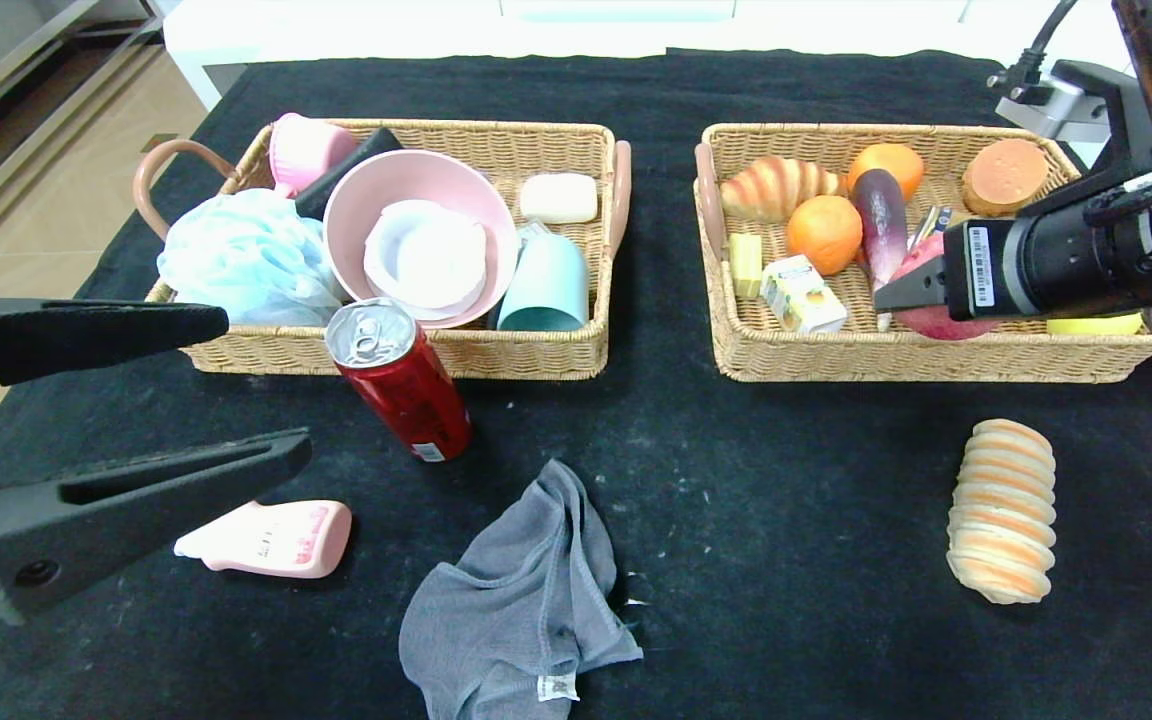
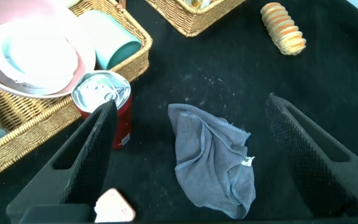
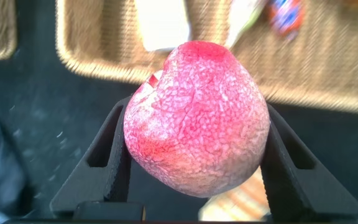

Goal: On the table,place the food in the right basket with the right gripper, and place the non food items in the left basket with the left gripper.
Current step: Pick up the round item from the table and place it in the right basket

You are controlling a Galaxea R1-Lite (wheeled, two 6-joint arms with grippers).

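My right gripper (image 1: 911, 290) is shut on the pinkish-red peach (image 3: 197, 118), holding it in the air by the near wall of the right basket (image 1: 836, 360). A yellow can (image 1: 1096, 324) lies in that basket, mostly hidden by the arm. On the table (image 1: 786, 480) stand the tall red can (image 1: 401, 385), the striped bread roll (image 1: 1003, 510), the grey cloth (image 1: 516, 600) and the pink bottle (image 1: 276, 538). My left gripper (image 1: 264, 382) hangs open at the near left, above the bottle, with the cloth (image 2: 213, 158) below between its fingers. The left basket (image 1: 496, 355) is behind the red can.
The left basket holds a pink bowl (image 1: 421, 235), a blue mesh sponge (image 1: 246, 255), a teal cup (image 1: 544, 285) and soap (image 1: 558, 198). The right basket holds oranges (image 1: 824, 232), a croissant (image 1: 776, 188), an eggplant (image 1: 881, 225) and small boxes (image 1: 804, 292). Floor lies beyond the table's left edge.
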